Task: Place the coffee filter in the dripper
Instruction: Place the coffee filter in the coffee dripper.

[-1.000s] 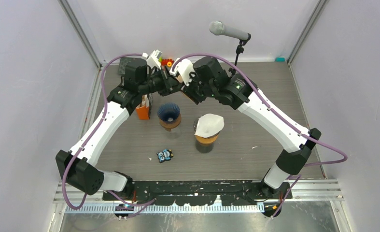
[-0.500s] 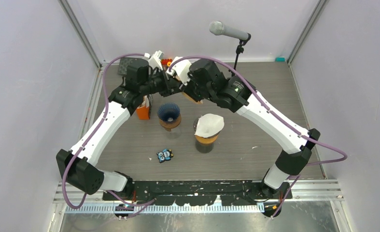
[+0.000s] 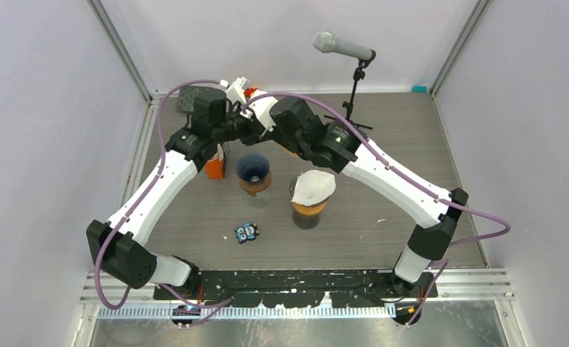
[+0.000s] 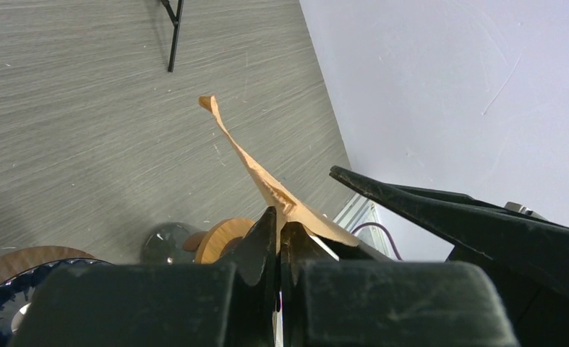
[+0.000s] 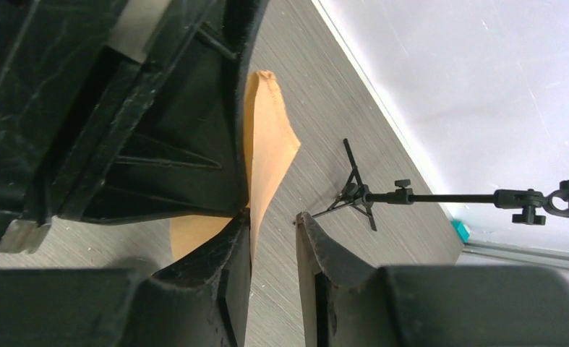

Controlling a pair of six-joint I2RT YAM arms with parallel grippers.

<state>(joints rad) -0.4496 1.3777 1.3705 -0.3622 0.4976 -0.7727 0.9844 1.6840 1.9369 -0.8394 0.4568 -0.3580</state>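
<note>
A brown paper coffee filter sticks up from my left gripper, which is shut on its lower edge. My right gripper is open around the same filter; the paper lies against one finger, with a gap to the other. Both grippers meet above the back of the table. The empty blue dripper stands on a wooden collar just in front of them. A second dripper to its right holds a white filter.
An orange box stands left of the blue dripper. A microphone on a small tripod is at the back right. A small blue toy lies near the front. A dark pad sits at the back left.
My right gripper has stayed beside the left gripper, and its jaws have narrowed around the brown filter. The left gripper stays shut on the filter.
</note>
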